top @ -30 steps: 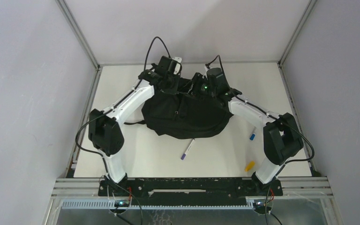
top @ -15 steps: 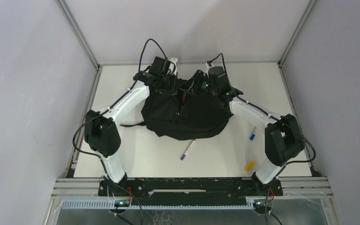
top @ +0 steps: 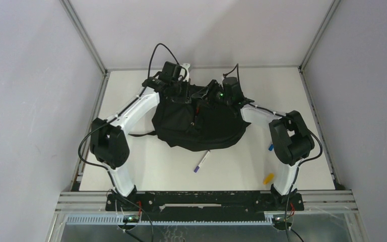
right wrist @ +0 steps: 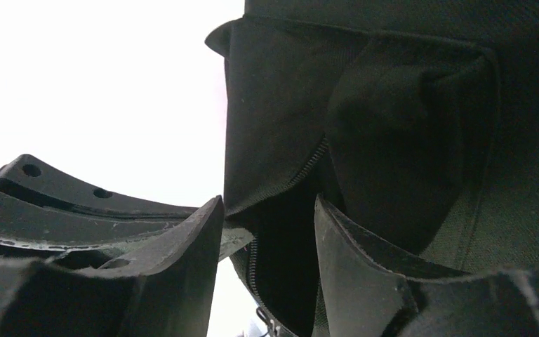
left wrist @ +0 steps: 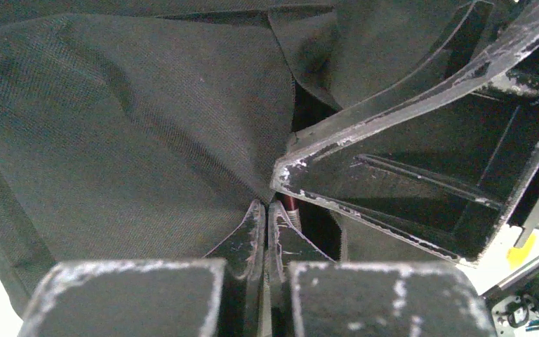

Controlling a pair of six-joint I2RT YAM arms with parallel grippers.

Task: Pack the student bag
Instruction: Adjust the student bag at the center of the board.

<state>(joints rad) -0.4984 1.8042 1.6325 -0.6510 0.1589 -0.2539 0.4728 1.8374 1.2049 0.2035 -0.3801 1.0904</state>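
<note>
We're gripping the student bag [top: 196, 126] at its far edge.
Left gripper [left wrist: 265, 214] is clamping fabric tight; right gripper [right wrist: 267, 225] is sitting parted around the zip edge.

Shows a black student bag [top: 201, 126] slumped on the counter [top: 146, 171], nearer to the far edge, about the middle. Has the left gripper [top: 180, 93] and the right gripper [top: 206, 96] both at its far rim, close together. Shows a purple-tipped pen [top: 201, 161] just before the bag; blue marker [top: 270, 147] and yellow piece [top: 268, 178] toward the right edge.
</note>
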